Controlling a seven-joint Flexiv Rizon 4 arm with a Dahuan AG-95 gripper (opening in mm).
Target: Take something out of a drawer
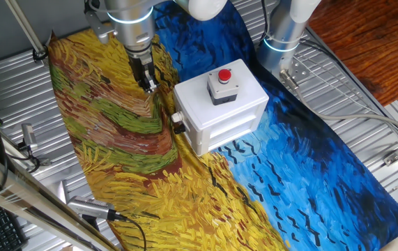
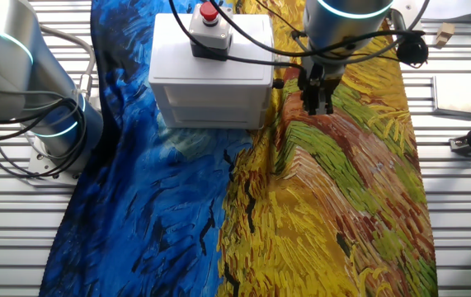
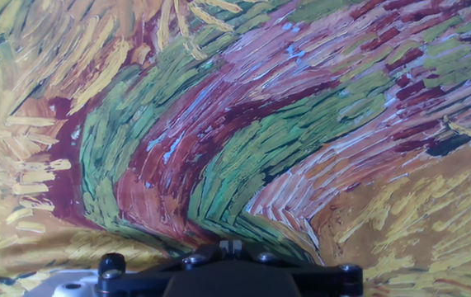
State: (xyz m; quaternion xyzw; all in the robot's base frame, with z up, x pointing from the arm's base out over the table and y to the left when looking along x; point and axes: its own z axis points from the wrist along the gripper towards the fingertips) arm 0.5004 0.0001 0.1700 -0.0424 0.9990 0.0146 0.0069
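Observation:
The white box (image 1: 235,104) stands on the painted cloth; it also shows in the other fixed view (image 2: 210,62). Its drawer (image 1: 187,132) is pushed in, flush with the box, and a small dark knob (image 1: 178,123) sticks out of its front towards the yellow side of the cloth. The knob (image 2: 278,82) also shows in the other fixed view. My gripper (image 1: 148,85) hangs above the cloth, a short way from the knob side of the box; it also shows in the other fixed view (image 2: 317,106). In the hand view its fingertips (image 3: 231,246) are pressed together with nothing between them. The tan block lies on the table beside the cloth.
A red push button (image 1: 224,77) on a grey base sits on top of the box. A second arm's base (image 1: 282,35) stands behind the box. A cable crosses in front of the box in one fixed view. Tools lie on the slatted metal table (image 1: 24,143) beside the cloth.

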